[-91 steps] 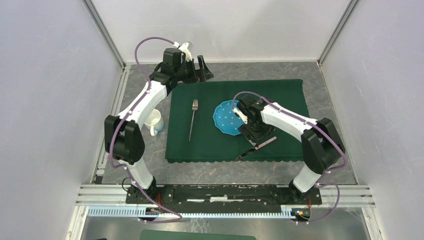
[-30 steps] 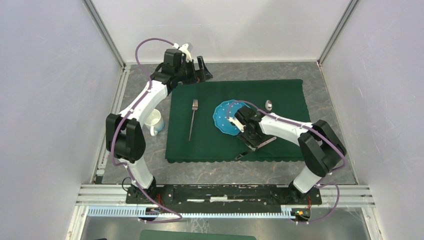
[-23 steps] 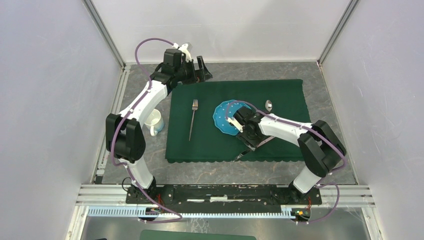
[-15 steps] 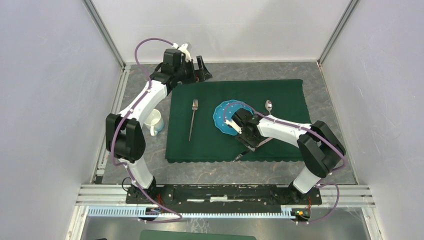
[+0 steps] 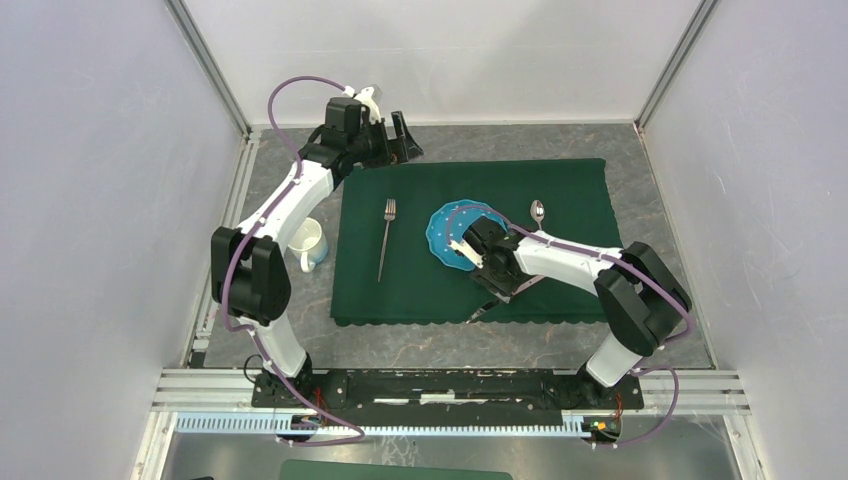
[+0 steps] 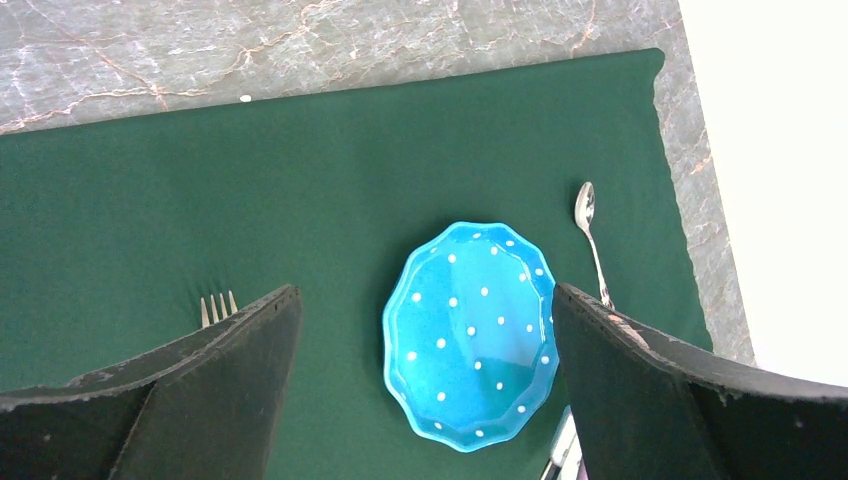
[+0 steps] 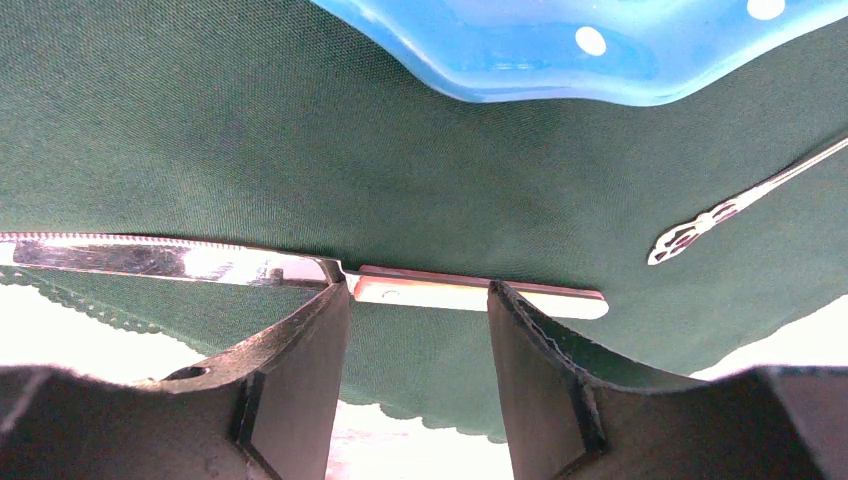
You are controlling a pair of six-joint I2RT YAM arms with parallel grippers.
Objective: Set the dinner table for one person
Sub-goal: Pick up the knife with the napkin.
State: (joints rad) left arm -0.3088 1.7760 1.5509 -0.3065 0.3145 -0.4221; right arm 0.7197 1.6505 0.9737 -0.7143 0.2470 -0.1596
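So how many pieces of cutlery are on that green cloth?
3. A fork lies left of the blue plate, a spoon to its right, and a knife near the front edge of the cloth, by the right gripper. Its arm may hide more.

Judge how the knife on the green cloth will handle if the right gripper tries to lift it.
The knife looks thin and rigid, and it lies flat on the cloth, so there is probably little edge to catch. Its polished blade is likely slippery, so the pale handle seems the safer hold. Gripped off-centre, it may well tilt blade-down.
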